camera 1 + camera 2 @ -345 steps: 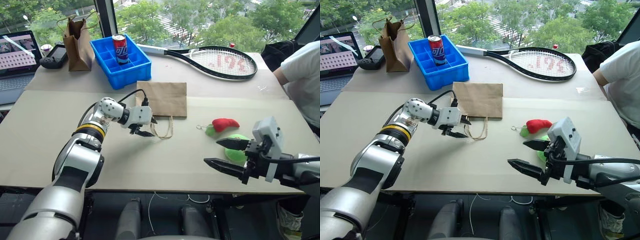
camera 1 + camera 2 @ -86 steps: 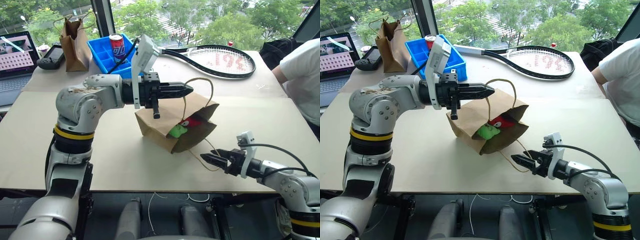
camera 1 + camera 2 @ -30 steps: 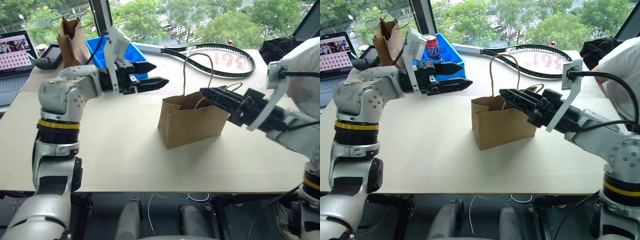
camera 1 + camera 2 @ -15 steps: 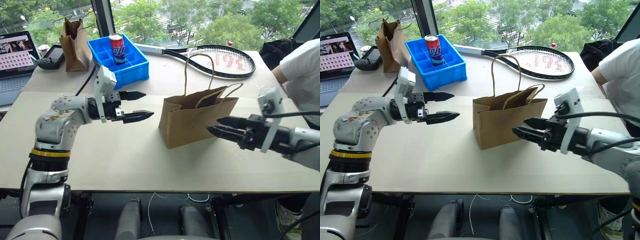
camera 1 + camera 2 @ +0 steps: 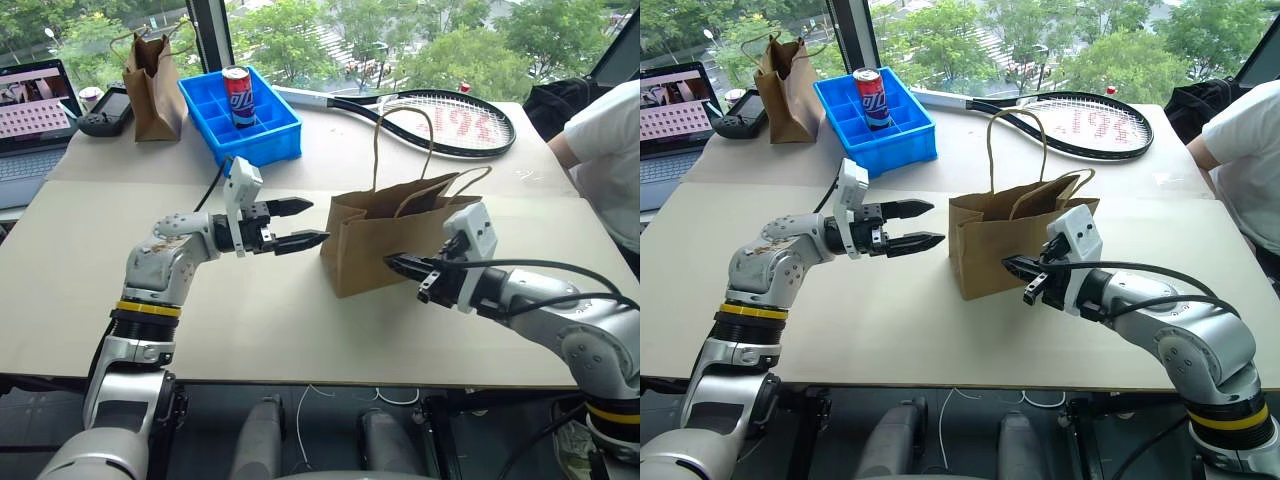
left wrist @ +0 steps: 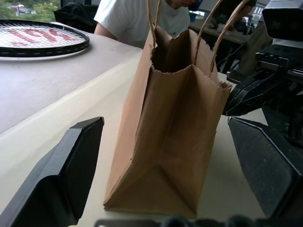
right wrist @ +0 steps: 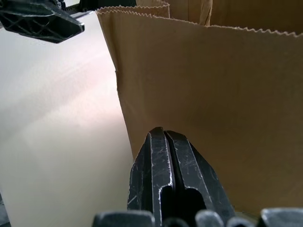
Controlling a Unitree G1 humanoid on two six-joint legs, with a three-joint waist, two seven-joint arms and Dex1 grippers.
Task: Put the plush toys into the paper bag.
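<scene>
Currently the paper bag (image 5: 395,245) is seen standing upright near the middle of the table (image 5: 300,330), mouth up, its two loop handles raised. The plush toys cannot be seen from any angle; they are judged to be inside the bag, though this cannot be confirmed.

The left gripper (image 5: 300,223) is held level just beside the bag's narrow end, jaws spread wide, nothing held. The right gripper (image 5: 1018,267) is pressed shut with nothing between its fingers, its tip against or just short of the bag's broad front wall; contact cannot be told for certain.

A tip-over is judged the main risk. The bag is light and free-standing, so a push from the shut right gripper, or a sweep of the open left fingers (image 6: 61,175) into its end, could topple it and let the toys spill out. A finger could also be snagged in a loop handle and the bag dragged.

Behind the bag a tennis racket (image 5: 440,118) is laid. Well apart from the bag, a blue bin (image 5: 240,125) holding a soda can (image 5: 237,97), a darker narrow paper bag (image 5: 150,75), a handheld controller (image 5: 108,110) and a laptop (image 5: 35,115) are set; a person in a white shirt (image 5: 605,160) is seated further off. Nothing is placed between either gripper and the bag.
</scene>
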